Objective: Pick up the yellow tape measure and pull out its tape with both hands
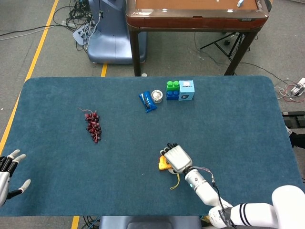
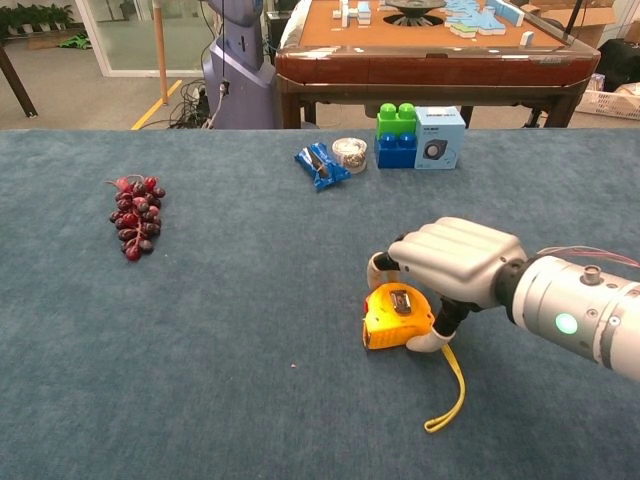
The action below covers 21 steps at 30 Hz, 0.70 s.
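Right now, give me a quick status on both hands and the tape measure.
Right robot hand closing around yellow tape measure, still on the table. Left robot hand open, off at the edge. Nothing in the way.

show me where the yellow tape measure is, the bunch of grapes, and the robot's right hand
yellow tape measure point(image 2: 397, 316), chest view, on its yellow case top.
bunch of grapes point(image 2: 137, 215), chest view, on the cluster's middle.
right hand point(image 2: 455, 260), chest view, on the back of the hand, above the tape measure.

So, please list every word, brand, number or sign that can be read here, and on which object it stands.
None can be read.
Blue snack packet: print too small.
Yellow tape measure: label blurred.
Light blue box: only a dark round mark, no legible text.
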{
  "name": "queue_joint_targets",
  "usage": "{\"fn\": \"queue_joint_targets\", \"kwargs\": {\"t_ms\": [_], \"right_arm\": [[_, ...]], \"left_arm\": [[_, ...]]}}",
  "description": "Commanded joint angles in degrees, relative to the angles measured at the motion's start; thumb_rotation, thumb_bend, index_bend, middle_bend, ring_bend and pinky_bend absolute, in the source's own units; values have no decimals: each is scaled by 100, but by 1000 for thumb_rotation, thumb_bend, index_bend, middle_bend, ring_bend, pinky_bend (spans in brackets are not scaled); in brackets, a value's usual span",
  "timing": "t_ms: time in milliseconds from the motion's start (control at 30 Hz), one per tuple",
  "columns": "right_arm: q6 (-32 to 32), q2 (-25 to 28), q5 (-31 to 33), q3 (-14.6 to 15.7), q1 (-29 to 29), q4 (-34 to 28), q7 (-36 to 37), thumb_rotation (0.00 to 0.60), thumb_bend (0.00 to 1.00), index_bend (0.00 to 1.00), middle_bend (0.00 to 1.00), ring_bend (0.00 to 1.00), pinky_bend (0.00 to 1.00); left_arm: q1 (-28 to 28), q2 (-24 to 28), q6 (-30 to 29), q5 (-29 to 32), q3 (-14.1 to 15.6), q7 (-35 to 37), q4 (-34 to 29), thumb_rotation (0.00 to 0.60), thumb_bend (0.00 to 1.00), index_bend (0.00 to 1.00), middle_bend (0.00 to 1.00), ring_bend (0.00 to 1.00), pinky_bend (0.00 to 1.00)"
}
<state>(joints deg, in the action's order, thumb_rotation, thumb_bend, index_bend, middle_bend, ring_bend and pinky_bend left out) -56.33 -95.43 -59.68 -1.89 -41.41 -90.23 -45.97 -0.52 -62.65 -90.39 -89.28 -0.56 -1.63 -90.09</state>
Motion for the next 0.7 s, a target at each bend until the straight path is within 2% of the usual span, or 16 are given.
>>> {"fn": "queue_joint_targets", "kwargs": {"t_ms": [33, 267, 433, 700], "right_arm": [[-29, -11, -29, 6, 9, 25, 44, 600, 362, 369, 404, 230, 268], [-239, 53, -238, -27, 84, -57, 259, 600, 440, 513, 524, 330, 268], [-394, 188, -191, -106, 113, -290, 193, 600, 449, 529, 540, 346, 268], [-763, 297, 192, -452, 59, -864, -186, 600, 449, 538, 547, 347, 268]], "left_arm": [[-7, -2, 17, 7, -2, 1, 5, 600, 197, 209, 134, 173, 127], [-168, 91, 204, -47, -37, -94, -50, 600, 198, 209, 134, 173, 127], [-418, 181, 506, -20, -132, -76, -185, 600, 197, 209, 134, 173, 127], [-1068, 285, 1466, 268, -348, -3, -495, 600, 198, 209, 134, 173, 127]]}}
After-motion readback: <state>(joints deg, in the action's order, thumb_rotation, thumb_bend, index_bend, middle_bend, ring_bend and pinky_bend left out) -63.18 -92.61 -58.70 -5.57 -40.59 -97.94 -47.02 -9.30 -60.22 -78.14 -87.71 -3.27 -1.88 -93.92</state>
